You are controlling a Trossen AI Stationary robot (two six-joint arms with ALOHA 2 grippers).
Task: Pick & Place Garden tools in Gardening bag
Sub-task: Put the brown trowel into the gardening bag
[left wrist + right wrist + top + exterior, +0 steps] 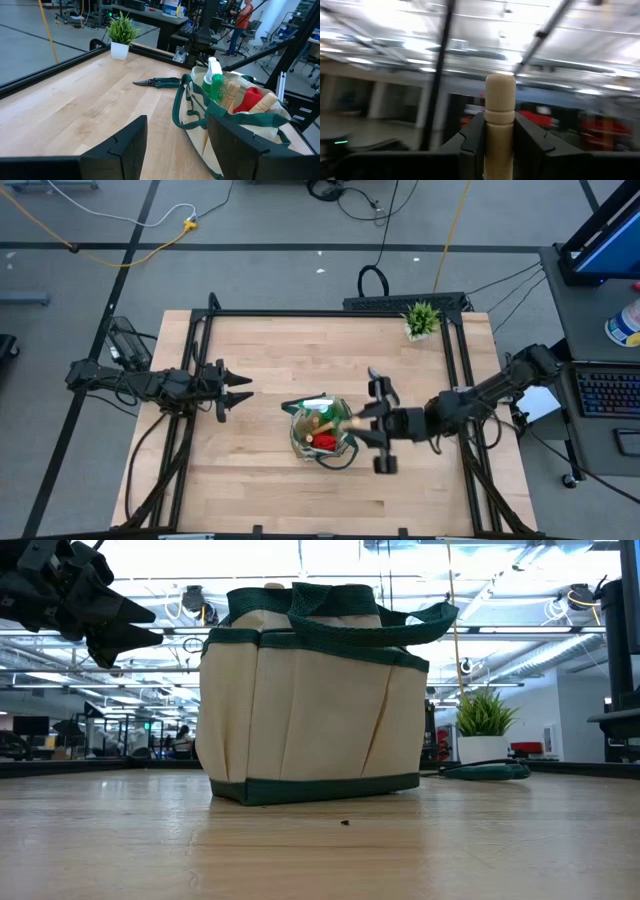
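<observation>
the table (290, 360) is pale wood with a smooth, matt top. the gardening bag (310, 700) is soft beige cloth with dark green cloth trim. a handle (500, 125) of smooth light wood sits between the right gripper (499, 137) fingers, which look like dark matt plastic. the green-white item (214, 80) in the bag looks like shiny plastic.

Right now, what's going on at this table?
The right gripper is shut on a wooden tool handle, held high above the level of the gardening bag at mid-table. The bag already holds a green-white spray bottle, something red and other wooden handles. Dark pruning shears lie on the table beyond the bag, near the potted plant. The left gripper waits open, left of the bag.
</observation>
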